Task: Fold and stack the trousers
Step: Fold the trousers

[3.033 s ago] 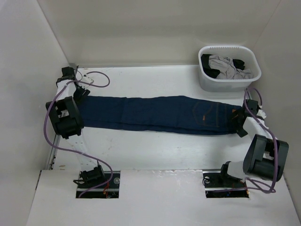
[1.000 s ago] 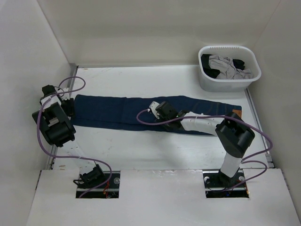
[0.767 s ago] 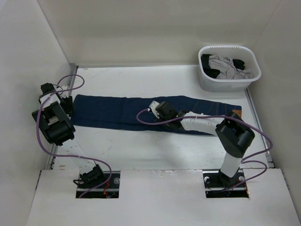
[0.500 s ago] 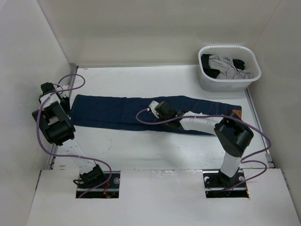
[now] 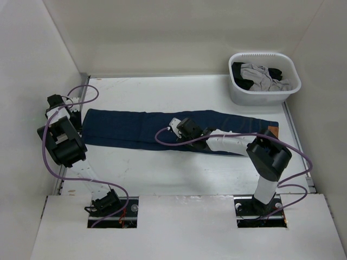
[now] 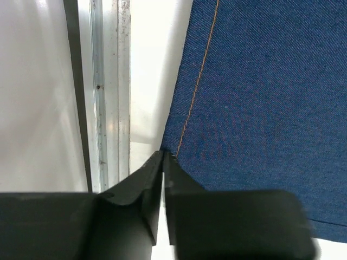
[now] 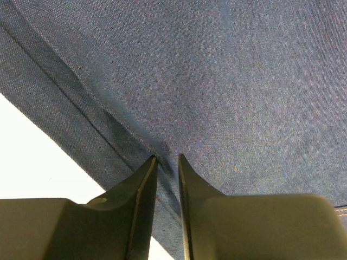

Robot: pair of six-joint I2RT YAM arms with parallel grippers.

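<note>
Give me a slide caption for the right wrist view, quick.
Right gripper pinching a crease in the dark blue jeans near their edge, white table beyond.

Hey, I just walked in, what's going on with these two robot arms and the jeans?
A pair of jeans lies stretched out flat across the table, already folded in half lengthwise. The left gripper sits shut at the corner of the leg end, by the table's left rail. The right gripper is down at mid-length near the front edge, fingers almost together and seemingly pinching a crease in the cloth. A white basket of grey and black clothes stands in the far right corner.
</note>
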